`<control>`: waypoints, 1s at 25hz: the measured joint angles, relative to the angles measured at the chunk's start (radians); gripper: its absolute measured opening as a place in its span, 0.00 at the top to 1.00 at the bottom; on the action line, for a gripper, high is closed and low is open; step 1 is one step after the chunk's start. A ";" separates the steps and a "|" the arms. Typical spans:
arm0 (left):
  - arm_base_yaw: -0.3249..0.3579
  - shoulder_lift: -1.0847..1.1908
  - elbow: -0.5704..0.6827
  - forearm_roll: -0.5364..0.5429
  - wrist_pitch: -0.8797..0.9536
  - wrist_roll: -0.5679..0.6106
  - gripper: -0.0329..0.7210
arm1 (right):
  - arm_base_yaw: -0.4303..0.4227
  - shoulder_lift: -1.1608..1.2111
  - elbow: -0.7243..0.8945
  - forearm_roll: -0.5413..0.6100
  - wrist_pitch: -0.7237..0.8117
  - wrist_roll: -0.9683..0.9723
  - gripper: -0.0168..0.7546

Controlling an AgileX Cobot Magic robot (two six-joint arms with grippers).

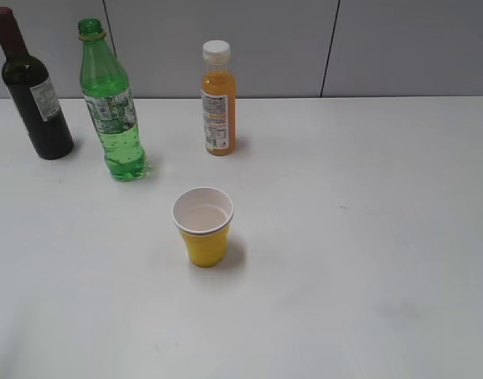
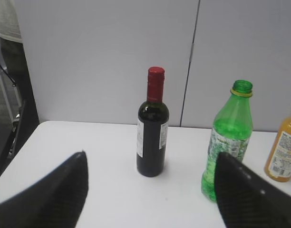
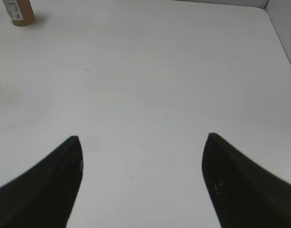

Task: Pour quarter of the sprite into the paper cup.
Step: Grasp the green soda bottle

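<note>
Pouring not yet begun. The sprite (image 1: pixel 112 106) stands capped and upright near the far left corner of the surface (image 1: pixel 368 237), long axis vertical, mouth upward, between a wine bottle (image 1: pixel 35 91) and an orange juice bottle (image 1: pixel 218 103). The paper cup (image 1: pixel 204 227) stands mid-surface, mouth up, seemingly without any pour. Left end effector (image 2: pixel 150 190) and right end effector (image 3: pixel 143 183) both gape apart, holding nothing. Grasping, tilting and pouring remain.

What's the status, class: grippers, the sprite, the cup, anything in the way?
Left gripper open, empty; right gripper open, empty. Sprite upright, capped, untouched. Paper cup upright in front, apart. Wine bottle close beside the sprite, orange juice bottle further off.
</note>
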 joint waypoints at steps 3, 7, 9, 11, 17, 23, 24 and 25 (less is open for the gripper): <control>-0.001 0.077 0.008 0.022 -0.073 0.000 0.13 | 0.000 0.000 0.000 0.000 0.000 0.000 0.21; -0.029 0.174 0.050 0.030 -0.207 0.000 0.14 | 0.000 0.000 0.000 0.000 0.000 0.000 0.21; -0.058 0.226 0.064 0.031 -0.256 0.000 0.14 | 0.000 0.000 0.000 0.000 0.000 0.000 0.21; -0.094 0.275 0.068 0.033 -0.304 0.000 0.15 | 0.000 0.000 0.000 0.000 0.000 0.001 0.21; -0.207 0.483 0.068 0.034 -0.495 0.000 0.17 | 0.000 0.000 0.000 0.000 0.000 0.001 0.21; -0.275 0.704 0.068 0.081 -0.749 -0.010 0.17 | 0.000 0.000 0.000 0.000 0.000 0.000 0.21; -0.281 0.742 0.068 0.087 -0.787 -0.023 0.17 | 0.000 0.000 0.000 0.000 0.000 0.000 0.21; -0.282 0.773 0.068 0.100 -0.824 -0.035 0.17 | 0.000 0.000 0.000 0.000 0.000 0.000 0.21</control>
